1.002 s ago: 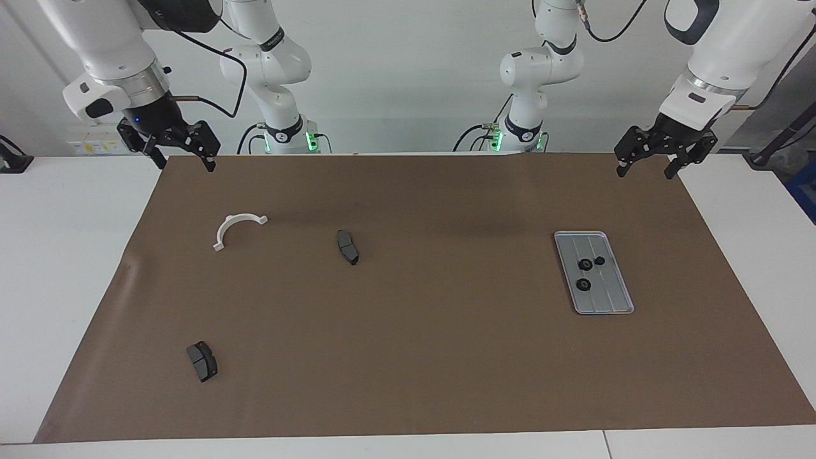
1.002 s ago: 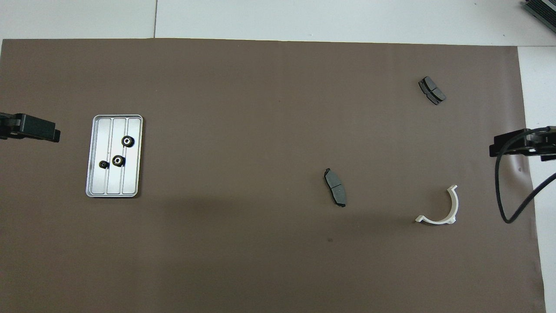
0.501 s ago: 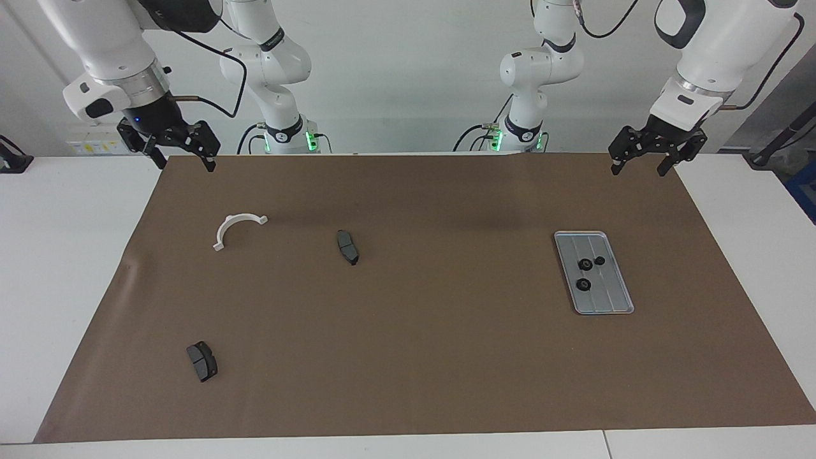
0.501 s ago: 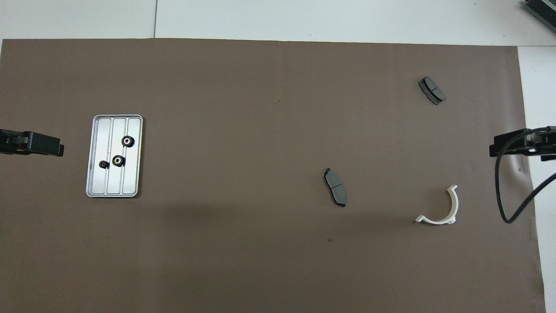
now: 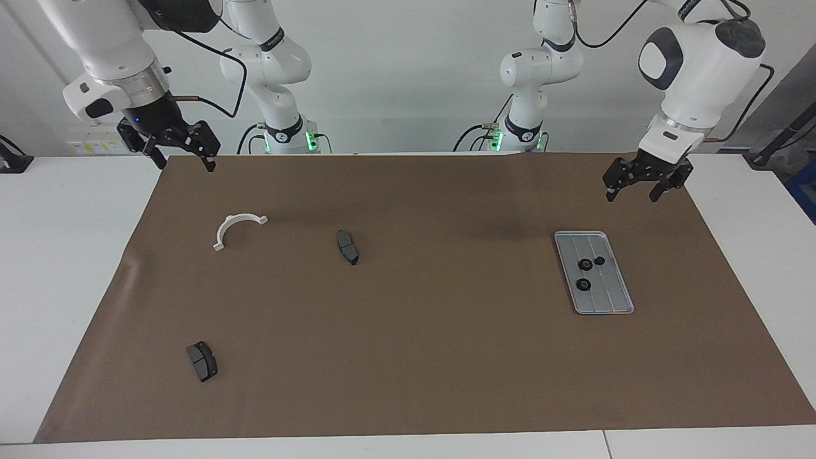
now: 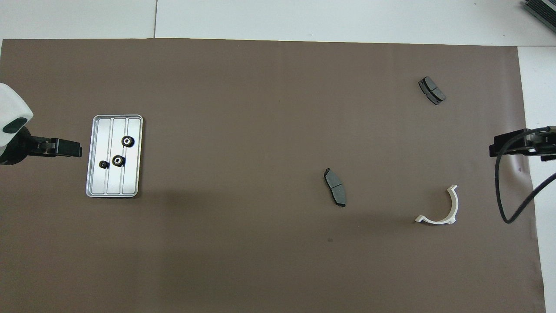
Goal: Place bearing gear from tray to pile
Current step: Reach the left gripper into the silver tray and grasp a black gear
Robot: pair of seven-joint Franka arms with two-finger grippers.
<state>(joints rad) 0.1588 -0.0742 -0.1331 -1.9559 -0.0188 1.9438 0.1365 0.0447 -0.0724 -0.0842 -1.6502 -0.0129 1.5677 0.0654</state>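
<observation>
Overhead view gives you the brown mat [image 6: 269,130] over the bench, and on it, near the edge at the left arm's end, the tray [image 6: 97,182], its long axis running from the robots' edge toward the farther edge. Your left gripper [image 5: 644,185] hangs over the mat with fingers spread and empty, between the tray and the mat's edge at that arm's end; the tray lies about as far from the robots as those fingers, so the reach goes sideways and down. This arm is much the nearer one. Your right gripper [image 5: 182,150] waits near the middle of the mat's edge at its own end, fingers spread, well apart from the tray. Three gears [image 6: 117,155] lie flat in the tray, round, with no long axis to line up on; two sit close together, the third a little farther from the robots. None is out of the tray yet, so judge the first pick as just beginning.
</observation>
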